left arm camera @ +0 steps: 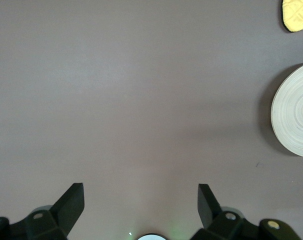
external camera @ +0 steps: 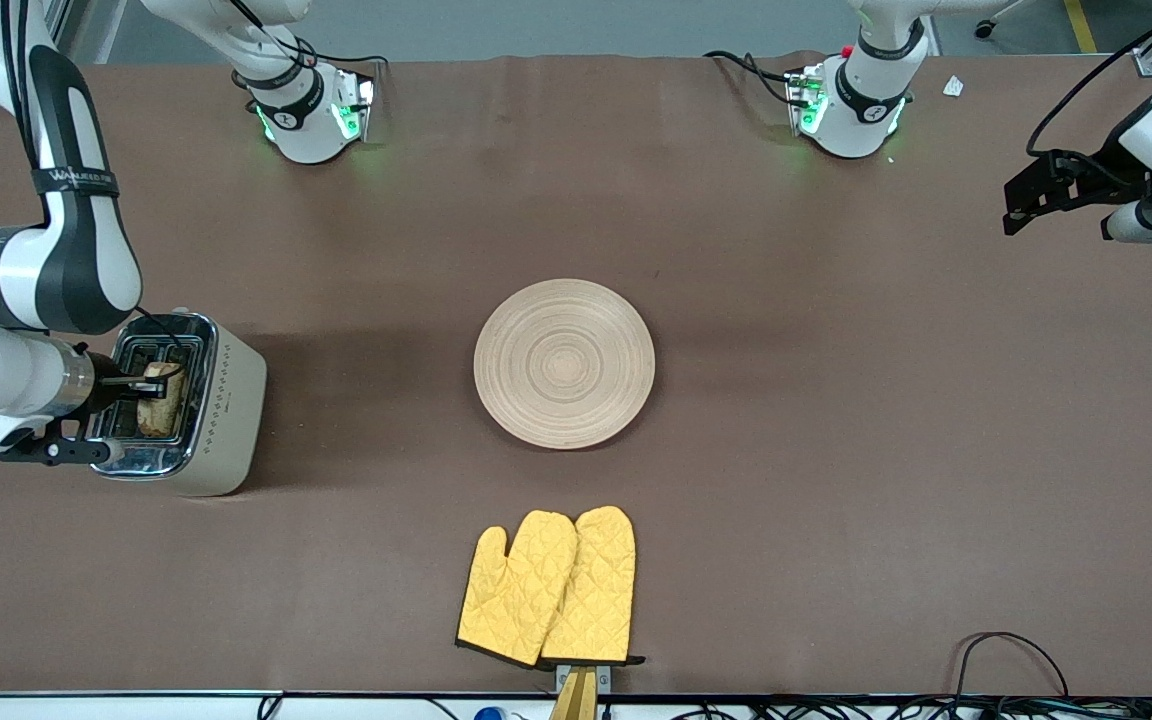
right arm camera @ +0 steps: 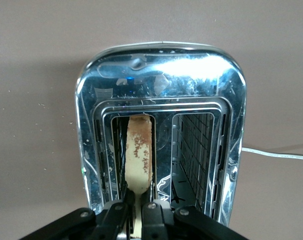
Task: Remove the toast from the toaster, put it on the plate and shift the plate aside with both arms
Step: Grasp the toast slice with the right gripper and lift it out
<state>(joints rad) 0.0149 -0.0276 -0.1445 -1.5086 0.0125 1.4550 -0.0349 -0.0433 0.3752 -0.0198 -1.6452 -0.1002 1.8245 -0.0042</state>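
The right gripper (external camera: 141, 381) reaches in over the toaster (external camera: 221, 405), which stands at the right arm's end of the table, well apart from the plate (external camera: 564, 363). Its fingers (right arm camera: 122, 212) are pressed against both faces of the toast (external camera: 161, 399), pinching the slice by its edge. The toast stands on edge in one of the toaster's two slots, its top poking above the chrome rim; in the right wrist view the thin slice (right arm camera: 139, 155) runs straight away from the gripper (right arm camera: 136, 211), with the second slot (right arm camera: 196, 155) beside it holding nothing that can be seen. The plate lies flat near the middle of the brown table (external camera: 836, 450), apart from the toaster and from both grippers. A pair of yellow oven mitts (external camera: 548, 586) lies nearer the front camera than the plate, side by side and overlapping. The left arm waits at its own end of the table, far from the plate, its gripper (external camera: 1021, 207) held above bare tabletop. The left wrist view shows that gripper (left arm camera: 141, 200) with its fingers (left arm camera: 71, 202) spread wide and nothing between them, the plate's rim (left arm camera: 294, 112) and the tip of a mitt (left arm camera: 297, 14) visible at one edge.
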